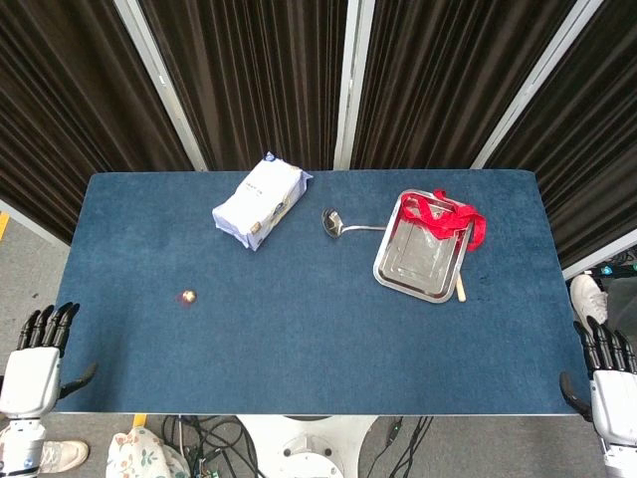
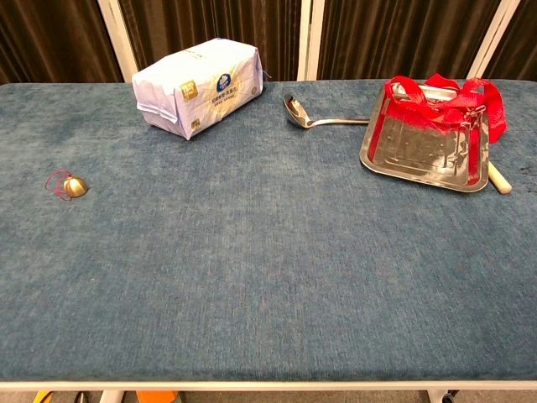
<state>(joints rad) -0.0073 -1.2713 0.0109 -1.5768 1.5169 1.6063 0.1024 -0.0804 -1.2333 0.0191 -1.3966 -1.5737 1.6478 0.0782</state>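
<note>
- Hands first: your left hand [image 1: 38, 360] sits off the near left corner of the blue cloth-covered table [image 1: 299, 339], fingers apart and pointing forward, holding nothing.
- Your right hand [image 1: 609, 378] sits off the near right corner in the same way, fingers spread, empty. Neither hand shows in the chest view.
- Nearest to your left hand is the small gold bell with a red cord [image 1: 187, 297], lying on the cloth on the left side of the table, well apart from that hand.
- Nearest to your right hand is the pale wooden stick under the shiny rectangular metal tray [image 1: 398, 271] on the right half of the table, also well apart from it.
- A red fabric strap [image 1: 445, 214] lies looped over the far end of the tray and hangs past its right rim.
- The pale wooden stick [image 1: 461, 287] pokes out from under the tray's near right edge.
- A metal ladle [image 1: 343, 225] lies just left of the tray, bowl to the left, handle reaching the tray's rim.
- A white and pale blue soft packet [image 1: 261, 200] lies at the far edge, left of the ladle.
</note>
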